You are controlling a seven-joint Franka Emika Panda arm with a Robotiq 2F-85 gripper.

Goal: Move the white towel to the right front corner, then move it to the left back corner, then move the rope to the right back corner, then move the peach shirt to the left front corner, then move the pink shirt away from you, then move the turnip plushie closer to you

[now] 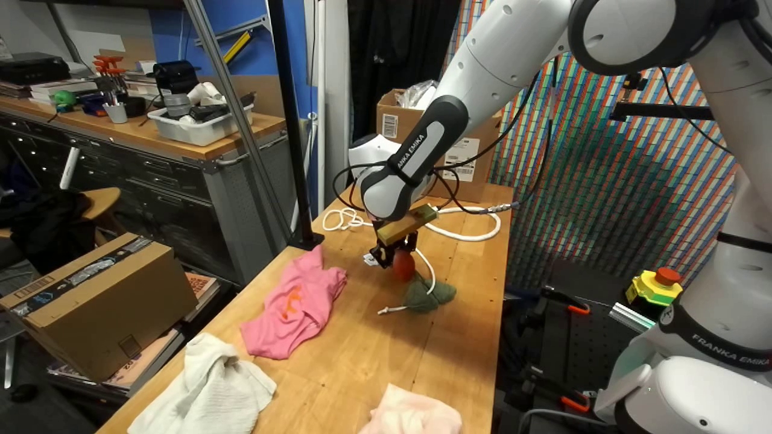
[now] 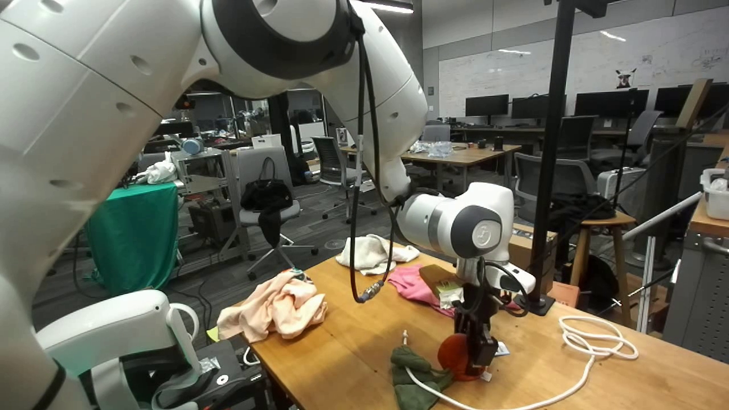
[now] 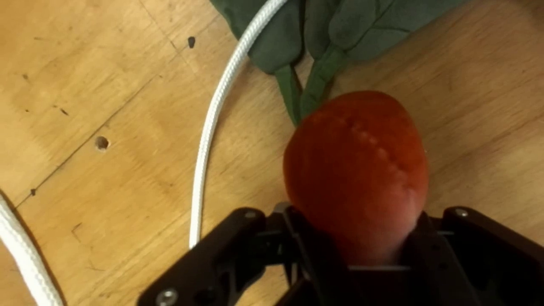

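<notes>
My gripper [image 3: 361,231] is shut on the round red body of the turnip plushie [image 3: 357,161], its fingers pressing both sides. In both exterior views the plushie [image 1: 403,266] is low over the table, its dark green leaves [image 1: 429,293] spread on the wood. The white rope [image 3: 210,119] crosses over the leaves; its far end lies in loops, as the rope [image 2: 592,364] shows in an exterior view. Behind the arm is the pink shirt [image 1: 295,307], crumpled. The white towel [image 1: 211,392] lies crumpled beyond it. A bunched peach shirt [image 2: 279,310] rests at a table corner.
A black upright pole [image 1: 289,120] is clamped to the table edge near the pink shirt. The open cardboard box [image 1: 411,120] stands at one end of the wooden table [image 1: 356,361]. A dark cable [image 2: 354,245] hangs from the arm over the table.
</notes>
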